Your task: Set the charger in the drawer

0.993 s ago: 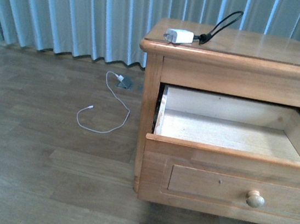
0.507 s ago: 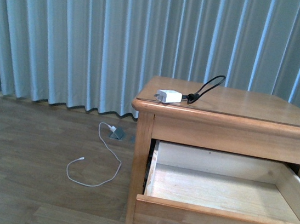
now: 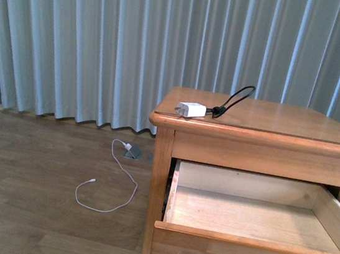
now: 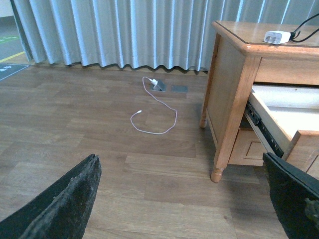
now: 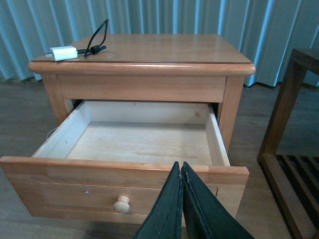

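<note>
The white charger [image 3: 192,110] lies on the nightstand's top near its front left corner, its black cable [image 3: 236,98] looping up behind it; it also shows in the left wrist view [image 4: 277,37] and the right wrist view [image 5: 64,53]. The drawer [image 3: 252,219] stands pulled out, its pale interior bare [image 5: 142,142], its round knob [image 5: 121,204] on the front panel. My right gripper [image 5: 180,167] is shut on nothing, in front of the drawer's front panel. My left gripper [image 4: 182,186] hangs open above the floor, left of the nightstand. Neither arm shows in the front view.
A thin white cable [image 3: 112,185] with a small grey adapter [image 3: 132,151] lies on the wooden floor by the curtain [image 3: 106,37]. A dark wooden slatted rack [image 5: 294,149] stands right of the nightstand [image 3: 256,138].
The front view has risen between one second and half a second ago: the nightstand sits lower in frame and the knob has dropped out of view. Nothing has shifted since.
</note>
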### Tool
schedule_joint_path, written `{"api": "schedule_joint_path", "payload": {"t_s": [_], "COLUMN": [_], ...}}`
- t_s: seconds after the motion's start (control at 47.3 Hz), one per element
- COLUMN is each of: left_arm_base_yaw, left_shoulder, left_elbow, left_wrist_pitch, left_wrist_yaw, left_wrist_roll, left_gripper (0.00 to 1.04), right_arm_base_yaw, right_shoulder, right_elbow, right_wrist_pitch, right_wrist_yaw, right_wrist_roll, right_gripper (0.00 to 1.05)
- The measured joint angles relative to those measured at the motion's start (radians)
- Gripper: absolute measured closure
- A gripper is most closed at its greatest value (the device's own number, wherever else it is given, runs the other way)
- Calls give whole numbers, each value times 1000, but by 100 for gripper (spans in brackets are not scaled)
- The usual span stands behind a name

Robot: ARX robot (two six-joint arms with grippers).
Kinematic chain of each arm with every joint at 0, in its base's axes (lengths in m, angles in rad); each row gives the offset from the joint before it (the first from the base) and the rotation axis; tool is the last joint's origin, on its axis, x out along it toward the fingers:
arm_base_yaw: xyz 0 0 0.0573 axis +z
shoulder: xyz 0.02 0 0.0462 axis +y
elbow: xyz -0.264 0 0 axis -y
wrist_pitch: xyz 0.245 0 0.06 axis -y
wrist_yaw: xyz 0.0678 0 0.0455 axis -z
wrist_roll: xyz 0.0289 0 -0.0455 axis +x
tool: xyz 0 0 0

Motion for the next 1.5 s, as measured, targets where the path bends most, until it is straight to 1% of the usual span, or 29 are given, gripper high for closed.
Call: {"api": "schedule_joint_path", "payload": {"t_s": [0.106,0.254,0.275,0.317,0.338,0.359,0.38,0.401,0.423,0.465,0.486,0.634,0.718,0.845,1.246,1.415,1.5], "left_arm_base_yaw": [0,0,-16,-72,-104,-141,-161,-169,-170,-169,-169,-183,-198,-224,-333,-338,-337], "left_shoulder": [0,0,9,59,95,158,227,302,376,523,594,910,1071,1279,1868,2084,2161], "left_elbow": [0,0,0,0,1,5,13,27,45,94,124,288,388,557,1215,1472,1561], "left_wrist_pitch": [0,0,14,98,149,218,282,337,386,483,525,655,700,738,690,641,623], "left_wrist_yaw": [-1,-1,-46,-221,-311,-421,-495,-533,-543,-527,-497,-364,-302,-231,5,31,49], "left_wrist_roll": [0,0,-7,-35,-50,-65,-84,-96,-100,-102,-103,-73,-32,22,166,180,179], "left_gripper": [6,6,6,6,6,6,6,6,6,6,6,6,6,6,6,6,6], "right_arm_base_yaw": [4,4,4,4,4,5,5,5,5,5,5,5,5,5,5,5,5], "right_shoulder": [-45,-59,-59,-59,-59,-59,-59,-59,-59,-59,-59,-59,-59,-59,-59,-59,-59], "right_elbow": [-14,-20,-20,-20,-21,-21,-21,-21,-21,-21,-21,-21,-21,-21,-21,-21,-21], "right_wrist_pitch": [-28,-34,-34,-34,-34,-34,-34,-34,-34,-34,-34,-34,-34,-34,-34,-34,-34], "right_wrist_yaw": [6,8,8,8,8,8,8,8,7,8,8,8,8,8,8,8,8], "right_wrist_roll": [0,-1,-1,-1,-1,-1,-1,-1,-1,-1,-1,0,0,0,0,0,0], "right_gripper": [103,82,78,71,66,60,55,50,45,36,30,7,9,8,8,8,8]}}
